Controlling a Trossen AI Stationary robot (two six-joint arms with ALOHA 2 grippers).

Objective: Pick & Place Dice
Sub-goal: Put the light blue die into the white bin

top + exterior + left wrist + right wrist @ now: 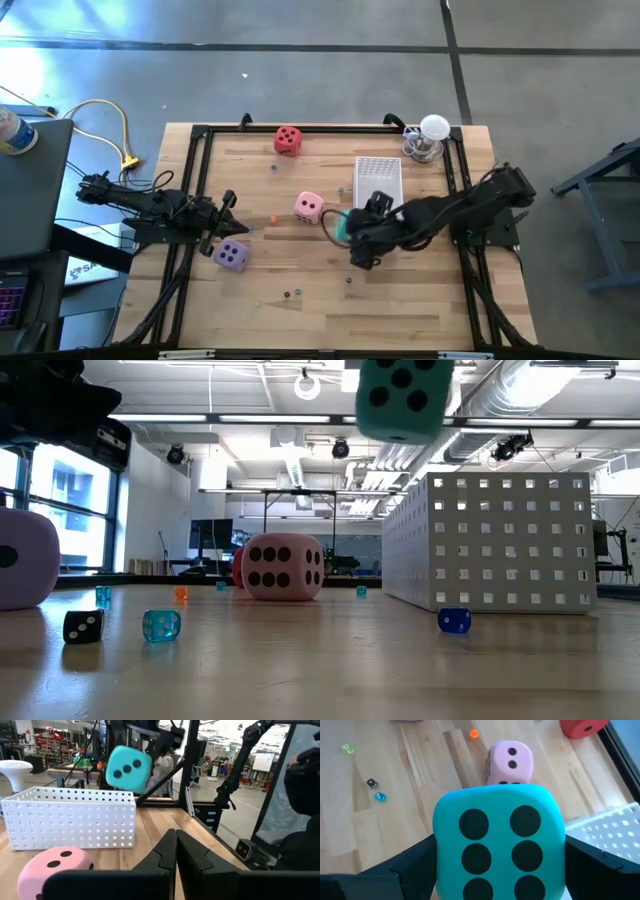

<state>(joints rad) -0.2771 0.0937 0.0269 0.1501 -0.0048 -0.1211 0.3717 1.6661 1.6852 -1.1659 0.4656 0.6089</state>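
Six pips fill the right wrist view: green die (pixel 499 842), really more teal, clamped between the right gripper (pixel 499 870) fingers (pixel 415 862), one dark finger on each side of it. Die is up off the table; in the low view it hangs at the top edge, well above the wood. Overhead, right gripper (pixel 352 228) sits mid-table w/ the die (pixel 344 226) just beside the white perforated basket (pixel 378 178), near its front corner.

Pink die (pixel 309 207) lies on the table just left of the held die, apart from it. Red die (pixel 288 139) is near the far edge, well apart. Purple die (pixel 232 256) is at the left, just beside the left gripper (pixel 226 226), whose fingers are pressed together w/ nothing between them; contact w/ the purple die can't be judged.

Small beads/mini dice scattered on the wood: blue (pixel 454 620), black (pixel 83 625), clear teal (pixel 161 625). White round lamp-like object (pixel 432 135) stands at the far right corner of the table (pixel 400 300).
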